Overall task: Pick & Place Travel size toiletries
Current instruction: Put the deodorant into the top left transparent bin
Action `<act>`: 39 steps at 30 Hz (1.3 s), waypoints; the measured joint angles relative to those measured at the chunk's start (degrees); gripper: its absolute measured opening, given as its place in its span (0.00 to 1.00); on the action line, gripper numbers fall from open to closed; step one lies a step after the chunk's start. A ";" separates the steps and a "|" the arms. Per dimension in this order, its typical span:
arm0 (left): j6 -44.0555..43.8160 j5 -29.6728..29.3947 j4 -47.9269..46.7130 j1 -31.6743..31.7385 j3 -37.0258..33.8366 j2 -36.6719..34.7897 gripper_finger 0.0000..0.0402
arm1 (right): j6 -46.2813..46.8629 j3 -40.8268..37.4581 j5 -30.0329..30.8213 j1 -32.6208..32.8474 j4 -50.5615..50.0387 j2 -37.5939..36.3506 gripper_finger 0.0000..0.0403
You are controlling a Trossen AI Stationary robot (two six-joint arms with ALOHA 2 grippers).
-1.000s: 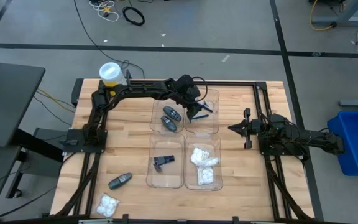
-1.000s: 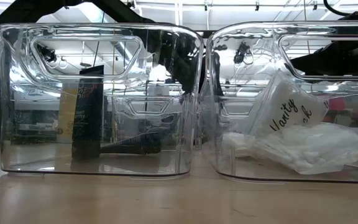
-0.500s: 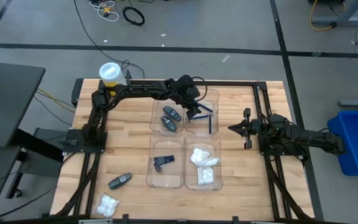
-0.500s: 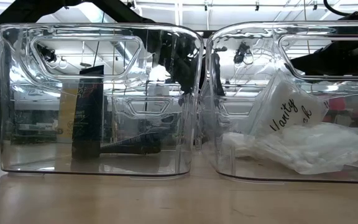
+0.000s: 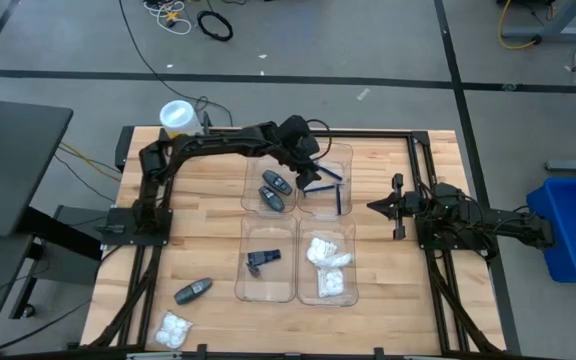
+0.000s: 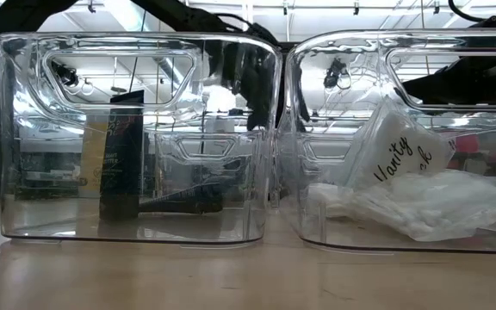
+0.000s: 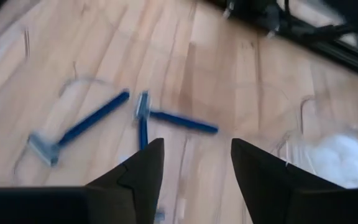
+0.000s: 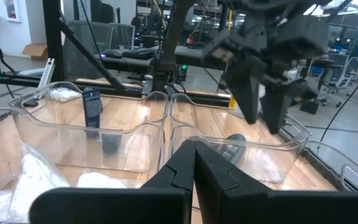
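Toiletries are lying sorted among four clear trays [image 5: 296, 228] grouped at the middle of the worktop [image 5: 208, 240], and these trays are serving as the landmark here. Nearest the front edge, outside the trays, a white packet [image 5: 173, 327] and a grey oval tube [image 5: 193, 291] are sitting loose on the wood. In the front tray on the left arm's side a small dark piece [image 5: 262, 259] is resting; beside it, the front tray on the right arm's side is holding crinkly white packets [image 5: 328, 262]. Behind them, the rear tray on the left arm's side is carrying two more grey tubes [image 5: 274, 191], and the rear tray on the right arm's side is holding thin blue razors [image 7: 86, 124] lying flat on its floor.

Above that razor tray the left gripper [image 7: 191, 163] is hovering, its fingers [image 7: 143, 169] spread apart, holding nothing and touching nothing. The right gripper [image 5: 378, 206] is waiting just beside the trays on its own side, fingers pressed together and empty. Farthest back, beyond the trays, a yellow-and-white cylinder [image 5: 177, 119] is standing at the worktop's rear corner.
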 joint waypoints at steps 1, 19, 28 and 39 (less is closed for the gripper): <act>0.40 -0.24 -1.41 -0.04 -0.08 -0.60 0.48 | 0.00 -0.01 -0.11 -0.02 0.01 0.00 0.03; 6.76 -5.91 -6.09 -2.18 -3.63 -5.53 0.24 | 0.00 -0.01 0.00 -0.02 0.00 0.04 0.03; 9.12 -9.94 -6.37 -3.18 -10.27 -14.80 0.13 | 0.00 0.00 0.02 -0.02 0.00 0.04 0.03; 7.84 -17.32 -6.15 -4.62 -20.85 -26.74 0.07 | 0.00 0.00 0.02 -0.02 0.01 0.04 0.03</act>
